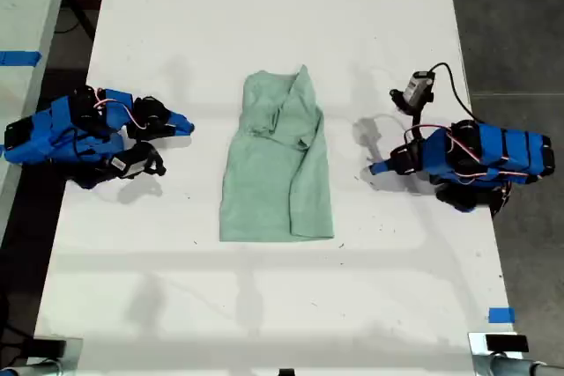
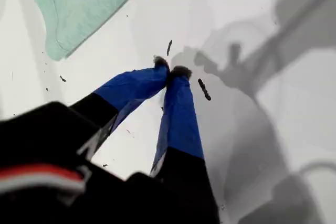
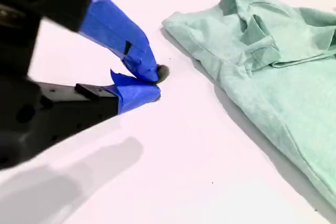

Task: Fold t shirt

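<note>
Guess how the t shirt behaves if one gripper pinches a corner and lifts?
Probably floppy: the t shirt lies wrinkled and folded over itself, so a lifted corner would likely drape and undo the layers. It looks thin and light. On the smooth white table, a push would likely bunch it rather than slide it whole.

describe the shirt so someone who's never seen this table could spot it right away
On the long white table, look midway between the two blue arms. The shirt lies there flat, a pale mint-green strip folded lengthwise, its collar end rumpled. It is the only cloth and the only green thing on the table.
</note>
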Motion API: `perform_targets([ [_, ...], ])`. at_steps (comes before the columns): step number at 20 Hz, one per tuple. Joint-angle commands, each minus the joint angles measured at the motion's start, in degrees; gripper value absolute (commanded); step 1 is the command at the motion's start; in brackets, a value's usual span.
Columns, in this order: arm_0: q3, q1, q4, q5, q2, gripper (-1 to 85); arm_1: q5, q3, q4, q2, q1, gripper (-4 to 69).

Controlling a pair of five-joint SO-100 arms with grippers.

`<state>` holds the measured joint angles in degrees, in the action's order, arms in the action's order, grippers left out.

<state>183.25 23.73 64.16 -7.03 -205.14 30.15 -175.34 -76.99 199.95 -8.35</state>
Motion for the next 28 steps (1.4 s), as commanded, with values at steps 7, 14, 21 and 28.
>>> perform_targets([
  [7,-6.6,-10.3,-4.1,-9.8,-0.3,-0.2,-0.4,-2.4,0.0,0.4,-0.4,2.2],
  [14,-38.3,-20.7,-4.6,-19.9,53.0,-0.2,-0.4,-2.4,0.0,0.4,-0.4,2.2],
  [21,-70.2,-27.0,-5.6,-15.0,100.0,12.3,-0.4,-2.4,0.0,0.4,-0.2,2.2],
  [28,-72.5,-28.7,-6.4,-14.2,108.5,16.9,-0.4,-2.4,0.0,0.4,-0.2,2.2],
])
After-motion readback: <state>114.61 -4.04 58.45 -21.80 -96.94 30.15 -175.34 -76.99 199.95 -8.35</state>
